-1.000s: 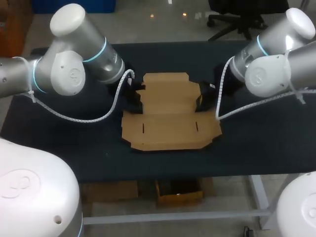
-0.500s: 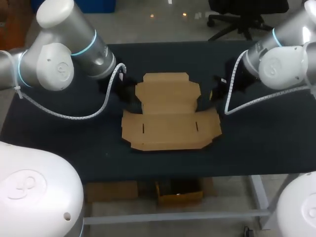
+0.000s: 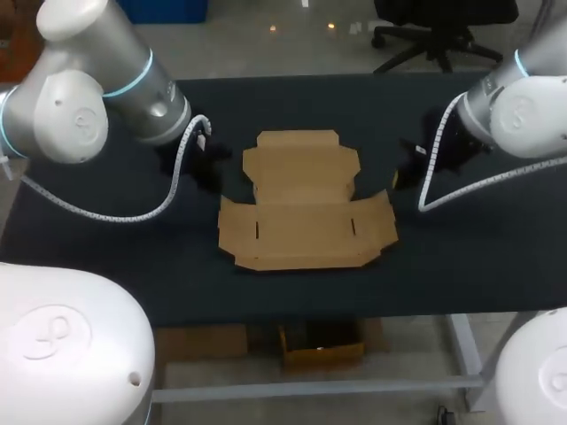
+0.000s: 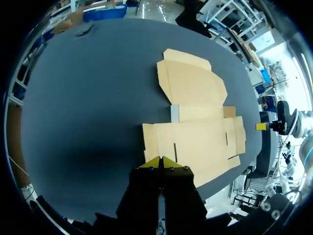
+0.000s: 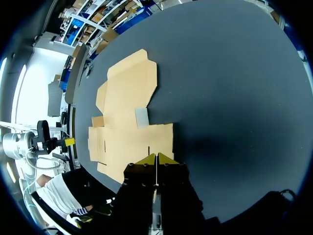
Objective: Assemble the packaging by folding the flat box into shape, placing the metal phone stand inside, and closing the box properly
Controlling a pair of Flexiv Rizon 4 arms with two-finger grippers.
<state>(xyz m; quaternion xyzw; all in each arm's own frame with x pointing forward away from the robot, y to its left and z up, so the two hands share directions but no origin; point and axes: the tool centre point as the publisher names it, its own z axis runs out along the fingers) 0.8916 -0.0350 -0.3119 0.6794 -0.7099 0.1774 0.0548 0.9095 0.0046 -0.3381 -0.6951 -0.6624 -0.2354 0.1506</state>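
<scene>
**Item:** flat box [image 3: 306, 212], brown card, unfolded, lying face-up at the middle of the dark worktop [image 3: 443, 266]. The small side tabs between the two panels stand up. The narrower panel lies on the far side, the wider slotted panel on the near side. The fold lines run from the left arm's side to the right arm's side.

**Metal phone stand:** not seen in any view.

**Left jaws:** together and holding nothing. They stand off the box's left edge, level with the narrower panel and clear of the card. In the left wrist view the box [image 4: 195, 132] lies ahead of them.

**Right jaws:** together and holding nothing. They stand just off the box's right edge. In the right wrist view the box [image 5: 129, 122] lies ahead of them.

**Governing relation:** the box sits between the two arms, about equally near each, so either side flap falls to the arm on its own side.

**Change:** a second ago both jaws pressed against the narrower panel's sides. Both arms have since drawn outward. The box has not shifted.
</scene>
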